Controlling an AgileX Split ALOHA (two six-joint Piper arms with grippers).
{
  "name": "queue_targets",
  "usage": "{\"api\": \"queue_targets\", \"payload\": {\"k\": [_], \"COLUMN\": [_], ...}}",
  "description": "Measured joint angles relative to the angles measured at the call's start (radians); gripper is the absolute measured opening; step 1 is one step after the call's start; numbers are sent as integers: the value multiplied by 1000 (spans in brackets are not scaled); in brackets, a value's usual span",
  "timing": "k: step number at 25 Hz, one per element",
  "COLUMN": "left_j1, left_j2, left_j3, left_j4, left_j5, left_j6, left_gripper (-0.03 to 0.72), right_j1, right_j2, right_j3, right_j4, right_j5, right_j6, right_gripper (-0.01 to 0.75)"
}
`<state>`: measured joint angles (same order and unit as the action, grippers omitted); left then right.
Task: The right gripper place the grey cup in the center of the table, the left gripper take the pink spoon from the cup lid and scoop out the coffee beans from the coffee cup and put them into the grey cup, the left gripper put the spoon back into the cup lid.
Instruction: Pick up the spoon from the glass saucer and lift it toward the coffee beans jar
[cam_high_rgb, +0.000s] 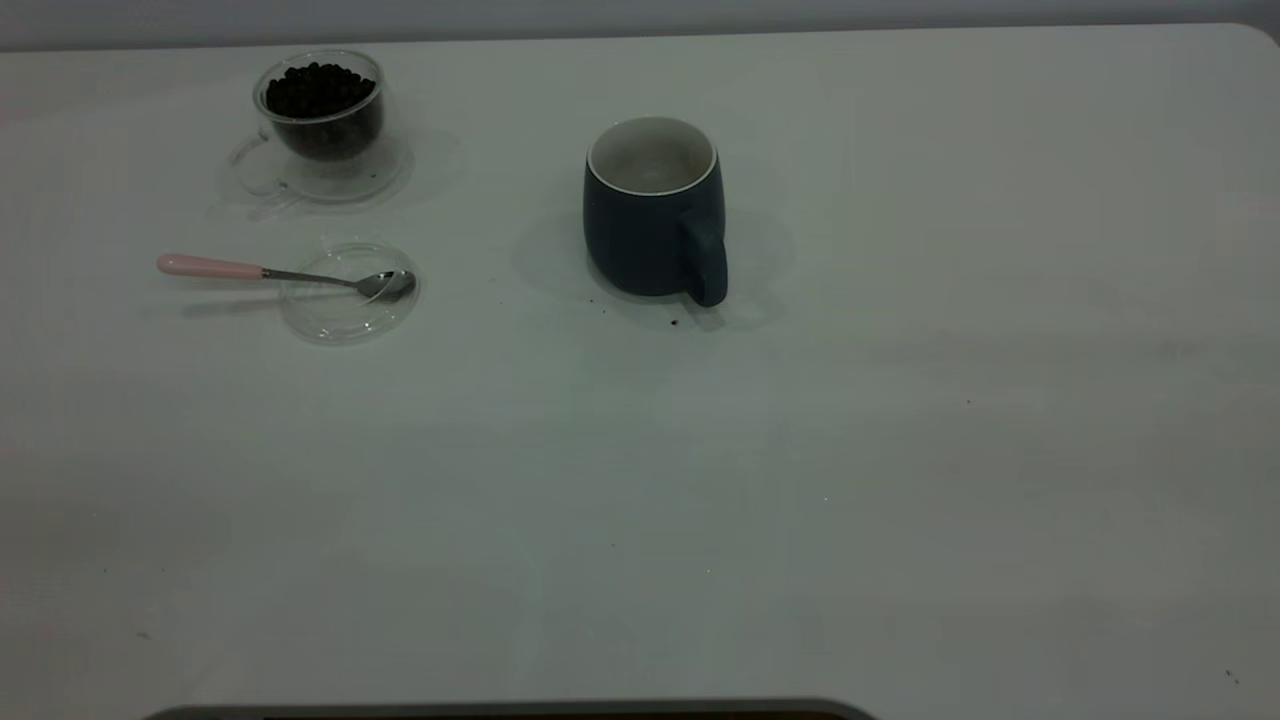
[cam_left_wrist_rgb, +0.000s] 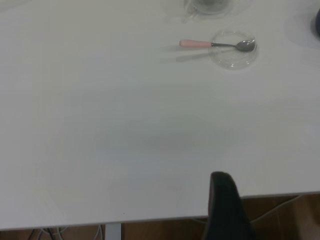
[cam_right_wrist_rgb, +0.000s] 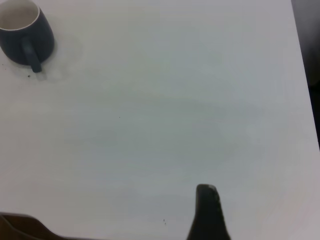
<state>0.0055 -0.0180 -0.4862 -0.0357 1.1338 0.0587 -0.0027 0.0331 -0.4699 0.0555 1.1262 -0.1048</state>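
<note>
Clear glass coffee cup holds dark coffee beans; blue-grey ceramic mug appears empty; pink-handled spoon rests its bowl in the clear lid; both grippers' finger state cannot be told

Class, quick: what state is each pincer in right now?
Left pincer: cannot be told; only one dark tip shows, holding nothing.
Right pincer: cannot be told; likewise.

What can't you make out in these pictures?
- Left gripper: left wrist view shows one dark finger, cut by the picture's edge; open or shut unknown.
- Right gripper: the same in the right wrist view.
- Grey cup: the exterior view hides its floor behind the near wall.
- Coffee cup: edge-cropped in the left wrist view.
</note>
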Motion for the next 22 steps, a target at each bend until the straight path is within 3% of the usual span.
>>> {"api": "queue_targets", "payload": {"k": [16,22], "left_j1": [-19,-44], "left_j2": [5,208], "left_j3": [0,-69], "left_j4": [0,0], "left_j5": [0,-66], "left_j6": [-7,-8], "left_gripper": [517,517], "right_j1": [0,0], "right_j2": [0,0], "right_j3": [0,0], "right_j4": [0,0], "right_j5": [0,0], "right_j6": [0,0], "right_gripper": [591,591]}}
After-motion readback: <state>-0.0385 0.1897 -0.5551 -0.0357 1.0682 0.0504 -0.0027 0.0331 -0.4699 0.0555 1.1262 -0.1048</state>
